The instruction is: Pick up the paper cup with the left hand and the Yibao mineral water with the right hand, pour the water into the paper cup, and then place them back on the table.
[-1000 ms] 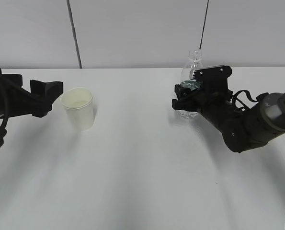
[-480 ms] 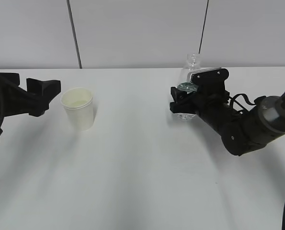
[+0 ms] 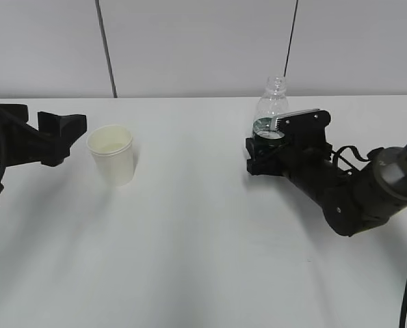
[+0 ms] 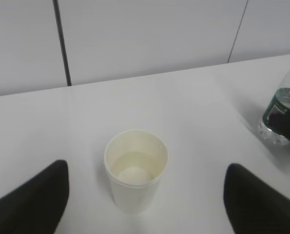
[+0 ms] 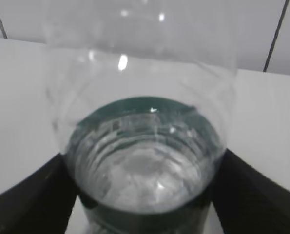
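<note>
Cup (image 3: pixel 111 154): plain cream-white, no print. Bottle (image 3: pixel 269 109): clear plastic, dark green label band. Table (image 3: pixel 189 239): plain white. Left gripper (image 3: pixel 65 137): black. Right gripper (image 3: pixel 261 156): black, silver-grey block on top. Wall (image 3: pixel 196 41): pale grey, dark vertical seams.

A cream-white paper cup (image 3: pixel 111 154) stands upright at centre left; the uncapped, green-labelled water bottle (image 3: pixel 271 109) stands upright at upper right.
</note>
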